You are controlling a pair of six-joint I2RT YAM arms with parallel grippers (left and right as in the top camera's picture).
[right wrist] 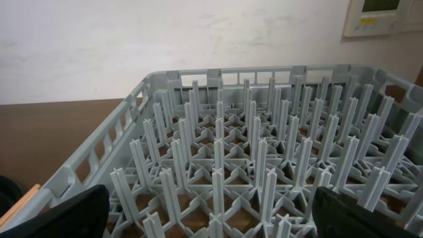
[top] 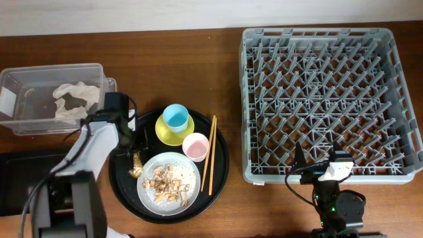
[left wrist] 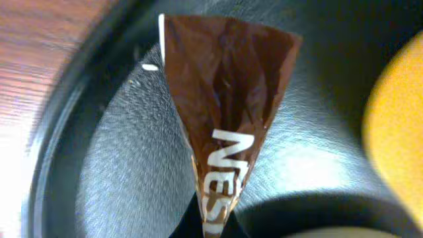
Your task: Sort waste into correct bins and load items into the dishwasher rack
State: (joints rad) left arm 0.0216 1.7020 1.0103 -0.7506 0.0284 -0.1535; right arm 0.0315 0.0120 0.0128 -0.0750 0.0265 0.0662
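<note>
My left gripper (top: 127, 137) is shut on the gold-brown foil wrapper (left wrist: 225, 119), low over the left side of the round black tray (top: 221, 165); its fingertips (left wrist: 215, 228) pinch the wrapper's narrow end. The white napkin (top: 74, 99) lies in the clear tub (top: 20, 82). The blue cup (top: 176, 116) stands in the yellow bowl (top: 165, 132). The pink cup (top: 195, 146), the chopsticks (top: 210, 155) and the plate (top: 192, 173) with food scraps (top: 165, 184) are on the round tray. My right gripper (top: 309, 168) is open and empty at the rack's (top: 390, 99) front edge; its view (right wrist: 218, 218) looks across the pegs.
The shallow black tray (top: 26, 173) sits at the front left, partly under my left arm. A few scraps (top: 136, 170) lie on the plate. The wall runs along the table's far edge.
</note>
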